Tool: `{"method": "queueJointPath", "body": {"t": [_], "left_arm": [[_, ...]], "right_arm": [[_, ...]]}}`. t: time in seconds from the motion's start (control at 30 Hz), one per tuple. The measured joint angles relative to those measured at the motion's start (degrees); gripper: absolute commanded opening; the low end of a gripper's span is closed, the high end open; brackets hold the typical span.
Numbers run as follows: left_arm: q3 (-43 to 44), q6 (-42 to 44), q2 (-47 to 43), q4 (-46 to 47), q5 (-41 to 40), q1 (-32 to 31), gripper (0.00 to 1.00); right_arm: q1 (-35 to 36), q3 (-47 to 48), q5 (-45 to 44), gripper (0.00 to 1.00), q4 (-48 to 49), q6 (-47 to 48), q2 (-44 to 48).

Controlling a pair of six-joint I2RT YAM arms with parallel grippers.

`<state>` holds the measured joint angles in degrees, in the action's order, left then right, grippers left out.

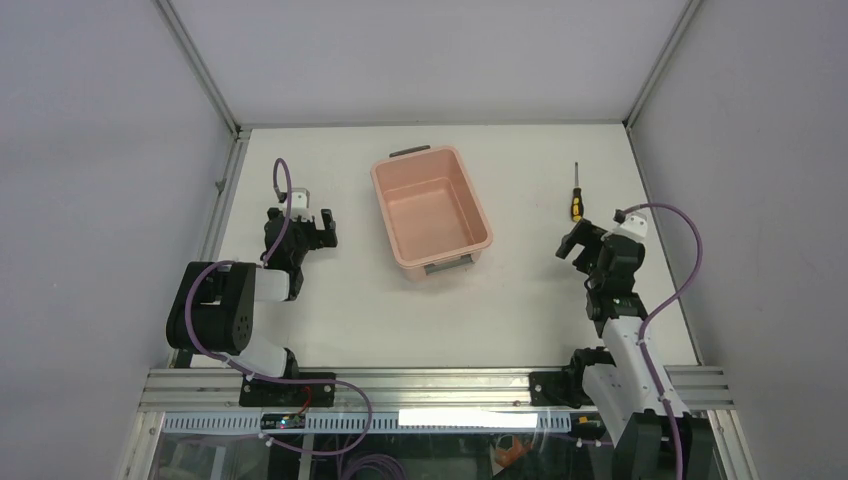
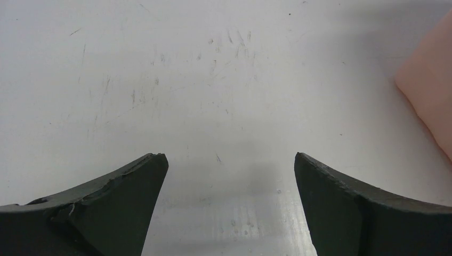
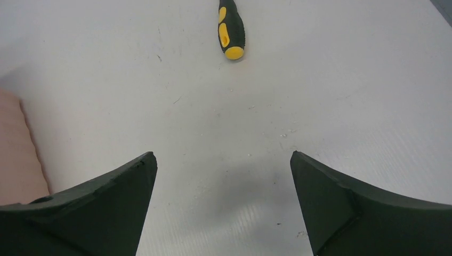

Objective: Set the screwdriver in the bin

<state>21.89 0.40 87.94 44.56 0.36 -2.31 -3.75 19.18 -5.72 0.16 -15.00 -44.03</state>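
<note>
The screwdriver (image 1: 576, 196), yellow-and-black handle with a thin dark shaft, lies on the white table at the far right, shaft pointing away. Its handle shows at the top of the right wrist view (image 3: 230, 29). The salmon-pink bin (image 1: 431, 211) stands empty in the middle, grey handles at its short ends; a pink edge shows in the left wrist view (image 2: 430, 96) and in the right wrist view (image 3: 16, 154). My right gripper (image 1: 577, 247) is open and empty, just short of the screwdriver's handle. My left gripper (image 1: 322, 228) is open and empty, left of the bin.
Grey enclosure walls with metal posts (image 1: 200, 65) bound the table on the left, back and right. An aluminium rail (image 1: 420, 385) runs along the near edge by the arm bases.
</note>
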Motion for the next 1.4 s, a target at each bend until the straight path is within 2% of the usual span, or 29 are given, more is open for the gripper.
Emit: {"method": "queueJointPath", "body": {"t": [0.17, 0.3, 0.43, 0.7, 0.87, 1.03, 1.2, 1.23, 1.27, 1.3, 1.33, 1.4], "left_arm": [[0.00, -0.02, 0.00, 0.00, 0.00, 0.00, 0.99], [0.00, -0.02, 0.00, -0.02, 0.00, 0.00, 0.99], [0.00, -0.02, 0.00, 0.00, 0.00, 0.00, 0.99], [0.00, -0.02, 0.00, -0.02, 0.00, 0.00, 0.99], [0.00, -0.02, 0.00, 0.00, 0.00, 0.00, 0.99], [0.00, 0.00, 0.00, 0.00, 0.00, 0.00, 0.99], [0.00, -0.02, 0.00, -0.02, 0.00, 0.00, 0.99], [0.00, -0.02, 0.00, 0.00, 0.00, 0.00, 0.99], [0.00, -0.02, 0.00, 0.00, 0.00, 0.00, 0.99], [0.00, -0.02, 0.00, 0.00, 0.00, 0.00, 0.99], [0.00, 0.00, 0.00, 0.00, 0.00, 0.00, 0.99], [0.00, -0.02, 0.00, 0.00, 0.02, 0.00, 0.99]], "right_arm": [[0.24, 3.48, -1.86, 0.99, -3.48, -0.35, -0.20], [0.24, 15.32, -1.95, 0.99, -9.40, 0.44, -6.36], [0.15, 33.09, -1.11, 0.99, -15.56, 2.60, -19.78], [-1.64, 67.21, -0.24, 0.98, -33.75, 6.40, -54.18], [-3.28, 75.63, 0.50, 0.89, -42.14, 9.60, -70.07], [-4.28, 77.66, 1.81, 0.85, -46.40, 12.17, -78.05], [-4.50, 77.99, 3.58, 0.70, -45.94, 13.79, -80.19], [-4.52, 78.34, 3.76, 0.62, -45.83, 14.14, -80.41], [-4.52, 78.71, 4.09, 0.50, -45.48, 14.51, -80.70], [-4.52, 79.08, 4.28, 0.29, -45.31, 14.91, -80.94], [-4.52, 79.58, 4.55, 0.12, -45.00, 15.30, -81.24], [-4.55, 80.91, 5.07, 0.02, -44.78, 15.80, -82.05]]}}
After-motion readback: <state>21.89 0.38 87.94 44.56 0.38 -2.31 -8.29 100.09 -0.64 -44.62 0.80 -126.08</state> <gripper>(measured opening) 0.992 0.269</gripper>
